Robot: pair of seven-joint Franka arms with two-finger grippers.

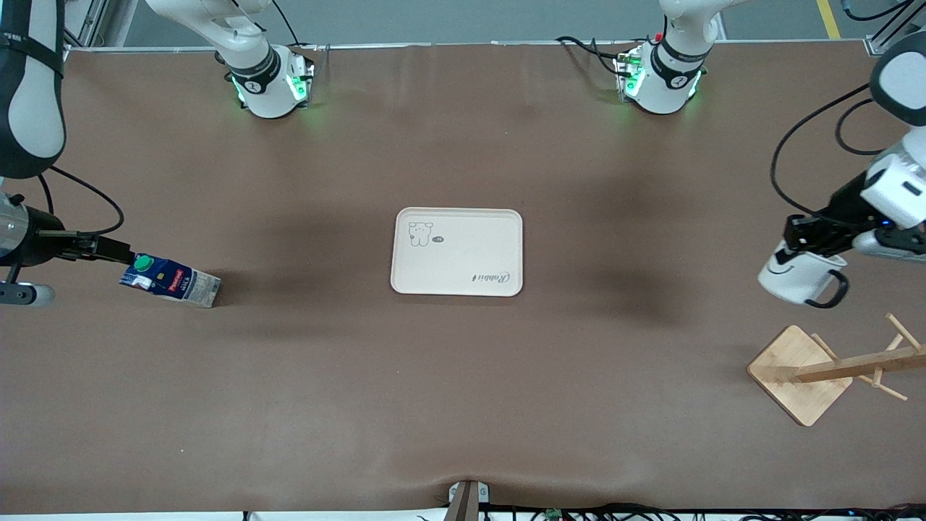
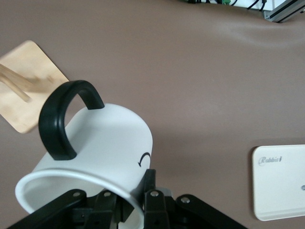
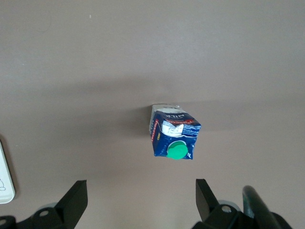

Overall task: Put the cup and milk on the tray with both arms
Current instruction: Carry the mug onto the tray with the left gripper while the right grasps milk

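The cup (image 1: 799,278) is white with a black handle and hangs tilted in the air over the left arm's end of the table. My left gripper (image 1: 806,242) is shut on its rim; in the left wrist view one finger (image 2: 151,188) presses the outside of the cup (image 2: 109,143) and the other is inside. The milk (image 1: 172,281) stands on the table at the right arm's end, green cap up. My right gripper (image 1: 116,250) is open well above it. In the right wrist view (image 3: 140,191) the milk (image 3: 174,136) is clear of the fingers. The cream tray (image 1: 463,242) lies mid-table.
A wooden rack with a square base (image 1: 796,373) and pegs stands nearer the front camera than the held cup, and shows in the left wrist view (image 2: 28,86). The tray's edge shows in both wrist views (image 2: 281,191) (image 3: 4,183). Cables run along the table edges.
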